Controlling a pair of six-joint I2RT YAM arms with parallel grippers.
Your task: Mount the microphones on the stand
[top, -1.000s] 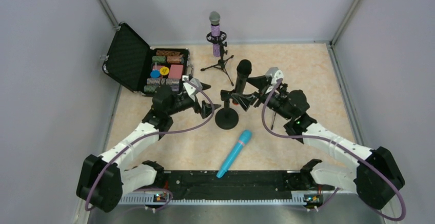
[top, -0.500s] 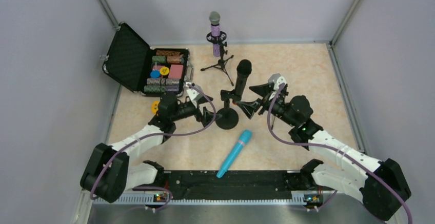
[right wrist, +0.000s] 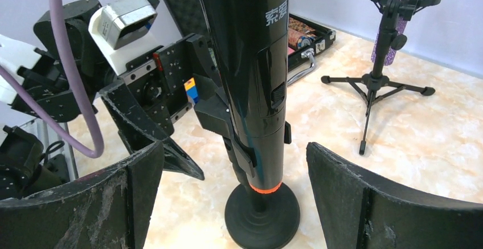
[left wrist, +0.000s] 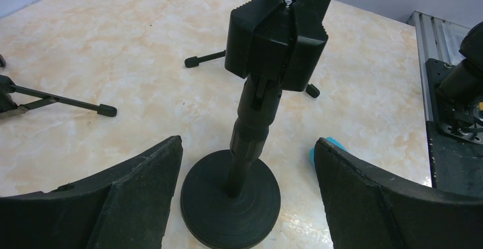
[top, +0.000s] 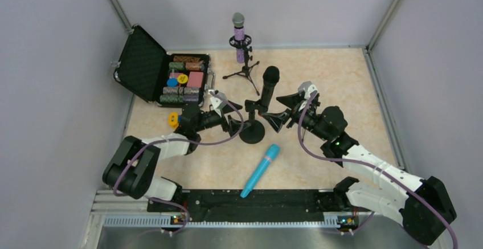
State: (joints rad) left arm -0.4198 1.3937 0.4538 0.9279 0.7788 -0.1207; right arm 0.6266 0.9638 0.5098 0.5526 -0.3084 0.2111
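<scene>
My left tool and right tool both stand apart, flanking the stand. The black microphone sits clipped in it.

The left arm has dropped and folded in: its elbow, raised over the counter a second ago, now lies low, and its shoulder has swung forward from the near corner. The left claw has moved in on the stand's round base, jaws wide either side of it. A yellow disc, hidden under that arm before, now shows. The right claw has shifted slightly towards the near edge, beside the black microphone
</scene>
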